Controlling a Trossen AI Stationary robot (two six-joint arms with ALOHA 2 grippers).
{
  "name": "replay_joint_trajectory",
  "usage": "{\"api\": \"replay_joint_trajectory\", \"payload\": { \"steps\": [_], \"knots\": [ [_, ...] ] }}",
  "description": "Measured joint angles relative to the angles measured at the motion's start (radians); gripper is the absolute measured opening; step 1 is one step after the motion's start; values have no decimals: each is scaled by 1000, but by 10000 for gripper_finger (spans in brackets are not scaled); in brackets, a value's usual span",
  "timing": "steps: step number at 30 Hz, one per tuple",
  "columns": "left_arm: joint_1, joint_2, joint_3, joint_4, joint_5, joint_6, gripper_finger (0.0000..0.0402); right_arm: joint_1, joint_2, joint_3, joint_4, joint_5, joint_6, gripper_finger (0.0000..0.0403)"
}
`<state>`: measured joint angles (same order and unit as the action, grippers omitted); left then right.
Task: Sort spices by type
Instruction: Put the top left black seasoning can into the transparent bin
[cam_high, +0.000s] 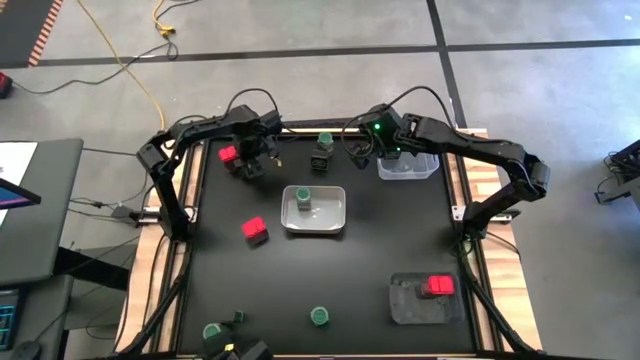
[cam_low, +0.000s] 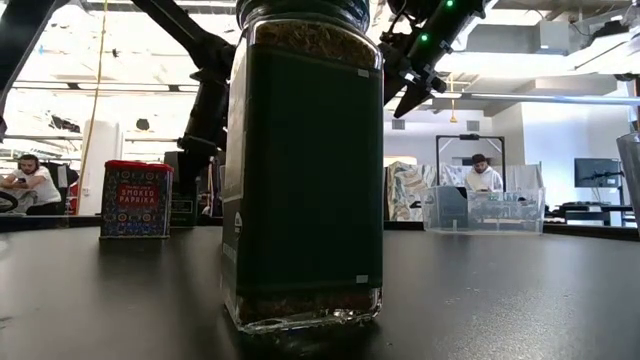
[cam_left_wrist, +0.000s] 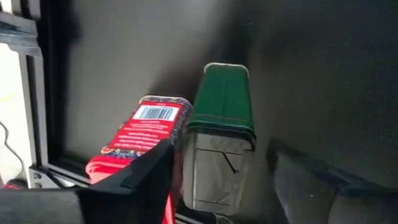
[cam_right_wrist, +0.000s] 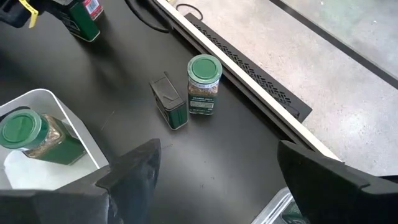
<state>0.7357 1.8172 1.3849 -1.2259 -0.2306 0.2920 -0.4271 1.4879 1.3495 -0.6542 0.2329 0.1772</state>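
A black desk (cam_high: 330, 270) stands on a grey concrete floor, with people seated at workstations in the room behind it. At the far left edge the left hand (cam_left_wrist: 217, 180) straddles a green-topped tin (cam_left_wrist: 221, 137), fingers on either side but not visibly clamped; a red box (cam_left_wrist: 146, 127) with a barcode lies just beside it. The right hand (cam_right_wrist: 217, 168) hangs above the far middle, fingers wide apart and empty, over a jar (cam_right_wrist: 204, 84) and another tin (cam_right_wrist: 169, 101) standing close together. A white tray (cam_high: 314, 212) mid-desk holds a green-lidded jar (cam_high: 302, 199). Another red box (cam_low: 136, 198) reads "SMOKED PAPRIKA". A grey tray (cam_high: 425, 300) holds a red box (cam_high: 437, 287).
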Motion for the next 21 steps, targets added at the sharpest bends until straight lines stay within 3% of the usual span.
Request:
{"api": "replay_joint_trajectory", "payload": {
  "steps": [11, 17, 21],
  "knots": [
    [0, -2, 0, -28, 2, 7, 121, 0, -6, 0, -27, 0, 0, 348],
    [-1, -4, 33, -109, 3, -17, 121, 0, -75, -3, -141, 2, -1, 329],
    [-11, -5, 91, -160, 3, -40, 126, -1, -163, -93, -115, 5, 4, 312]
  ]
}}
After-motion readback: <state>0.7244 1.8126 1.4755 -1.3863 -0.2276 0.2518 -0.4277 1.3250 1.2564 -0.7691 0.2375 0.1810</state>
